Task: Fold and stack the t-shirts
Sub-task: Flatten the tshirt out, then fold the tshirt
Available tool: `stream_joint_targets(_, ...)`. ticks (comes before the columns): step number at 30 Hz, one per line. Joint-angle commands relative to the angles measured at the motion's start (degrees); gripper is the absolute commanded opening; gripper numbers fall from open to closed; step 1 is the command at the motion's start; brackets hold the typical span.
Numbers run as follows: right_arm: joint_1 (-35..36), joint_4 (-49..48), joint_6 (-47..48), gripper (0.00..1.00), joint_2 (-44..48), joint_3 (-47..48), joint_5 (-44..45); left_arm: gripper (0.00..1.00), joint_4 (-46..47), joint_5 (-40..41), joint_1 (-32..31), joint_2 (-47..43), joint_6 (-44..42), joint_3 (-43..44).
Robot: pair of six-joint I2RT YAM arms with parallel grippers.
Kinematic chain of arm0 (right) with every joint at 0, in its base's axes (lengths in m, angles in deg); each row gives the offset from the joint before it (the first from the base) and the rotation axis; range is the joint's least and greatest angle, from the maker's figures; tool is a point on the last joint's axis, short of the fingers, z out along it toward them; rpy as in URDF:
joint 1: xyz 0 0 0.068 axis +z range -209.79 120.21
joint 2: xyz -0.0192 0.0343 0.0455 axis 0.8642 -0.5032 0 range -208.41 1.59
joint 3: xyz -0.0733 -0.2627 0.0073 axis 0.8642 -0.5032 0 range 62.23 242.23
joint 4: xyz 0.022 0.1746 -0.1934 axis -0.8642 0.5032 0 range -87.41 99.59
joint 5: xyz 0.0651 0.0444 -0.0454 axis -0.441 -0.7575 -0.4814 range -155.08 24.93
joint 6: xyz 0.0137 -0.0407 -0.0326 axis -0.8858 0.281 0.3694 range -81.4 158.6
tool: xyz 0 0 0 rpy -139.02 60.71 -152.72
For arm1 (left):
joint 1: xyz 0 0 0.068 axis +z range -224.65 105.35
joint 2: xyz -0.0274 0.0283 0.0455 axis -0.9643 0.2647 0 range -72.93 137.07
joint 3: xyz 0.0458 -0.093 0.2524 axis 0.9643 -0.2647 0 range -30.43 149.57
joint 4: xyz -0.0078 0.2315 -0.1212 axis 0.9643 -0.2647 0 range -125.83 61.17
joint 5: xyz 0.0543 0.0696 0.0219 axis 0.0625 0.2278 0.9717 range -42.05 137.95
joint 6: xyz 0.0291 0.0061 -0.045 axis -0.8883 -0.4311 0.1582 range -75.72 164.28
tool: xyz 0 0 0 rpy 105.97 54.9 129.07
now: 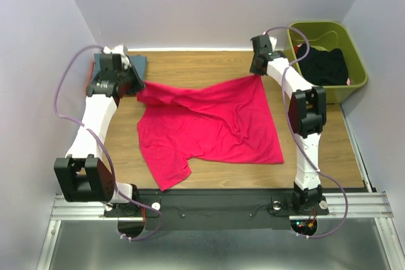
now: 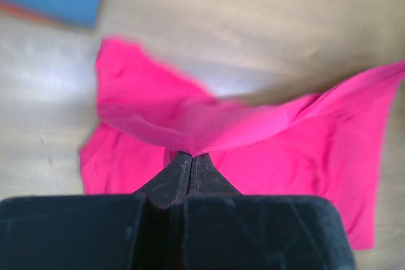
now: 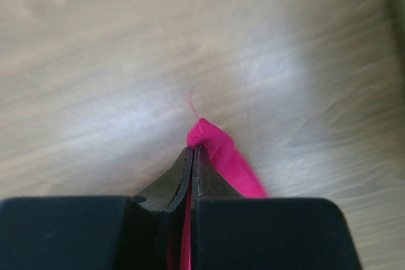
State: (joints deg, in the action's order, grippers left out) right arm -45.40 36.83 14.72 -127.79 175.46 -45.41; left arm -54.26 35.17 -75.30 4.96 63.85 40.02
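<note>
The bright magenta-pink cloth t-shirt (image 1: 212, 124) lies spread and wrinkled on the middle of the brown wooden surface (image 1: 190, 64). Its two far corners are lifted a little. The white left arm (image 1: 95, 118) has its jaws pressed together on the corner at 10 o'clock of the shirt, and in the left wrist view the cloth (image 2: 285, 150) hangs from the tips. The white right arm (image 1: 304, 112) has its jaws closed on the corner at 1 o'clock, and the right wrist view shows a small pink fold (image 3: 221, 150) pinched there. A folded slate blue-grey shirt (image 1: 136, 62) lies at 10 o'clock on the surface, just behind the left jaws. At 2 o'clock stands an olive-green plastic bin (image 1: 354, 61) with a black garment (image 1: 326, 64) inside.
</note>
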Motion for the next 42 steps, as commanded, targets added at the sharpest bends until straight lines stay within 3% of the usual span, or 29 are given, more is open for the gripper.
stream_joint_targets(1,-2.61,-1.19,1.81,0.01,10.37,6.82,3.63,0.00,-0.41,1.00,0.21,1.39,0.47,13.81)
stream_joint_targets(9,-4.02,-1.28,5.42,0.01,20.39,15.87,4.33,0.00,-1.03,-0.76,0.21,3.85,1.78,41.65)
stream_joint_targets(13,-4.11,-1.98,7.09,0.00,26.27,16.32,4.42,0.00,2.40,-1.46,0.21,0.53,2.49,46.43)
stream_joint_targets(20,-4.02,-4.44,9.11,0.01,40.59,7.37,4.07,0.00,6.97,-1.20,0.21,-10.72,0.03,42.93)
stream_joint_targets(25,-4.11,-7.51,11.04,0.01,54.39,-4.67,3.81,0.00,8.64,-0.59,0.21,-20.29,-3.92,39.67)
stream_joint_targets(31,-4.11,-9.28,14.90,0.01,65.64,-10.92,2.58,0.00,7.15,-1.46,0.21,-24.54,-5.16,43.96)
stream_joint_targets(37,-4.02,-9.19,18.86,0.01,68.65,-10.93,2.49,0.00,6.53,-2.78,0.21,-24.01,-5.07,45.83)
stream_joint_targets(42,-4.02,-9.19,20.89,0.01,66.98,-13.64,0.91,0.00,5.30,-2.43,0.21,-21.20,-8.75,40.13)
